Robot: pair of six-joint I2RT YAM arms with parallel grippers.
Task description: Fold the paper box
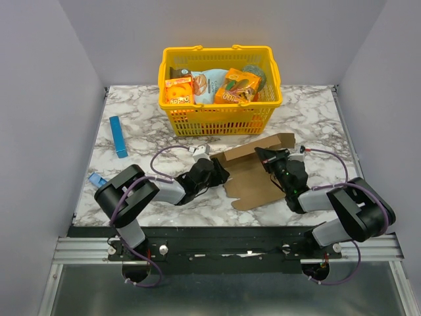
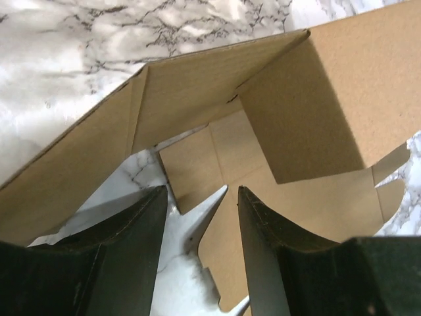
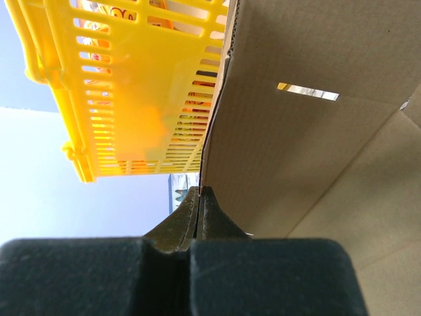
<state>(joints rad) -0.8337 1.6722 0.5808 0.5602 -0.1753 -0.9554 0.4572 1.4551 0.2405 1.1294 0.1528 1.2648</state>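
The paper box (image 1: 253, 176) is a plain brown cardboard sheet, partly folded, in the middle of the marble table just in front of the basket. Its back panel (image 1: 260, 146) stands raised. My left gripper (image 1: 220, 172) is at its left edge. In the left wrist view the gripper (image 2: 202, 191) is open, its fingers (image 2: 141, 250) straddling a notched flap edge of the paper box (image 2: 316, 112). My right gripper (image 1: 266, 158) is shut on the edge of the raised panel. The right wrist view shows the gripper (image 3: 199, 192) pinching the paper box (image 3: 283, 145).
A yellow basket (image 1: 220, 115) with orange snack boxes (image 1: 178, 90) stands right behind the cardboard; it shows close in the right wrist view (image 3: 131, 99). A slim blue box (image 1: 118, 136) lies at the left. A small blue item (image 1: 97, 179) sits at the table's left front edge.
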